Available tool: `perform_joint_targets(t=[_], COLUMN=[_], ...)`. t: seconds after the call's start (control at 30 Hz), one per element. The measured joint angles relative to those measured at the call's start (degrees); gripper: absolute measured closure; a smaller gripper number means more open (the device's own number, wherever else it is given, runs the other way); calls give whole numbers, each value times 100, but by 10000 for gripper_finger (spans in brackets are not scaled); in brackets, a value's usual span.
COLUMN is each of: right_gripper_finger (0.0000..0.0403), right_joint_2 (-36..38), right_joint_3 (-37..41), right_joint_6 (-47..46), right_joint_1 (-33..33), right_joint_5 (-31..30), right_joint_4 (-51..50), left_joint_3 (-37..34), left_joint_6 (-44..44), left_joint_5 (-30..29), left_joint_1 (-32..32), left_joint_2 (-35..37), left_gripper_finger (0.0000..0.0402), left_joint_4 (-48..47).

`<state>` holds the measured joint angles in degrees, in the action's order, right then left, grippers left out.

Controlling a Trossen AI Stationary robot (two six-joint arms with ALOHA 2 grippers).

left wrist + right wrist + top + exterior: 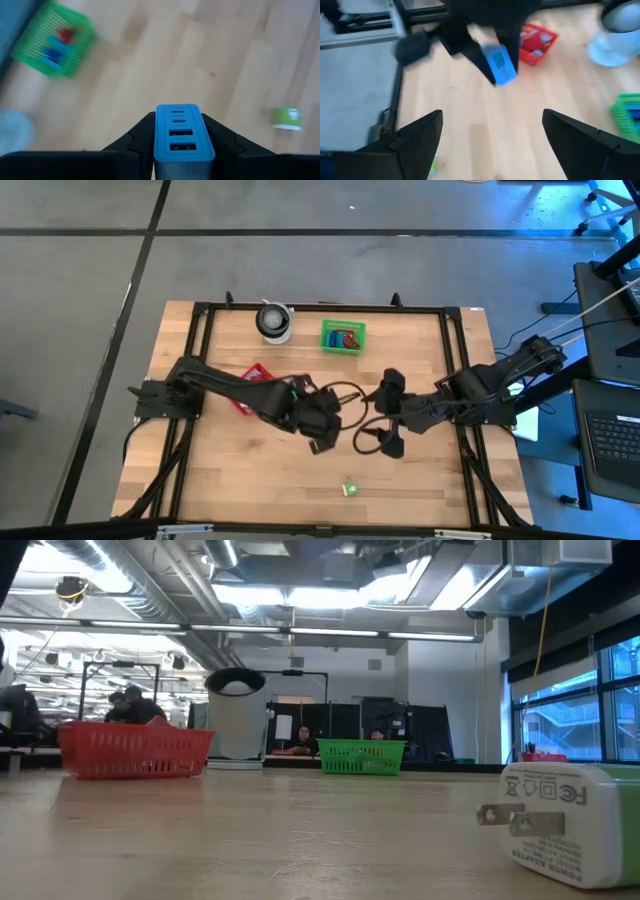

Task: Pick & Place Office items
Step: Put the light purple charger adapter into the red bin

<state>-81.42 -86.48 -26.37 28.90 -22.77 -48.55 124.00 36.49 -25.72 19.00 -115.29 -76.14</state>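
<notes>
Red basket (133, 749), green basket (362, 756), white adapter (570, 823)

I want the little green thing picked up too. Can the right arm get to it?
Probably yes. The right gripper has its jaws open and empty, and the little green piece lies alone on bare table nearer the front edge, with nothing around it. The left gripper is busy holding the blue block.

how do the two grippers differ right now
The left gripper is shut on a blue USB charger block; the right gripper is open and holds nothing. The left gripper sits near the red basket, the right gripper farther toward the table's right side. Both are dark, two-fingered and over the middle of the wooden table.
</notes>
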Motion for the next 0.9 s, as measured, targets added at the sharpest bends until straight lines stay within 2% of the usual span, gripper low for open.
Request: perform_joint_targets(t=[0.17, 0.37, 0.5, 0.53, 0.7, 0.77, 0.9], right_gripper_finger=[57, 57, 57, 57, 57, 57, 57], right_joint_2=[182, 271, 264, 254, 244, 242, 242], right_joint_3=[0, 0, 0, 0, 0, 0, 0], right_joint_6=[4, 138, 177, 177, 177, 179, 283], right_joint_1=[-208, -537, -795, -859, -1122, -1191, -1344], right_joint_5=[-565, -967, -1089, -1089, -1090, -1088, -1087], right_joint_4=[0, 6, 3, 5, 5, -1, 3], left_joint_3=[105, 105, 80, -35, -1384, -2205, -4113], left_joint_6=[-421, -787, -522, -514, -692, -522, -407], left_joint_5=[-666, -1392, -1688, -1715, -1318, -1098, -347], left_joint_1=[-4, -6, -159, -227, -672, -917, -1401], left_joint_2=[531, 1110, 1308, 1386, 2243, 2651, 3683], left_gripper_finger=[281, 281, 280, 281, 281, 281, 281], left_joint_4=[-209, -647, -1467, -1379, -1009, -853, 350])
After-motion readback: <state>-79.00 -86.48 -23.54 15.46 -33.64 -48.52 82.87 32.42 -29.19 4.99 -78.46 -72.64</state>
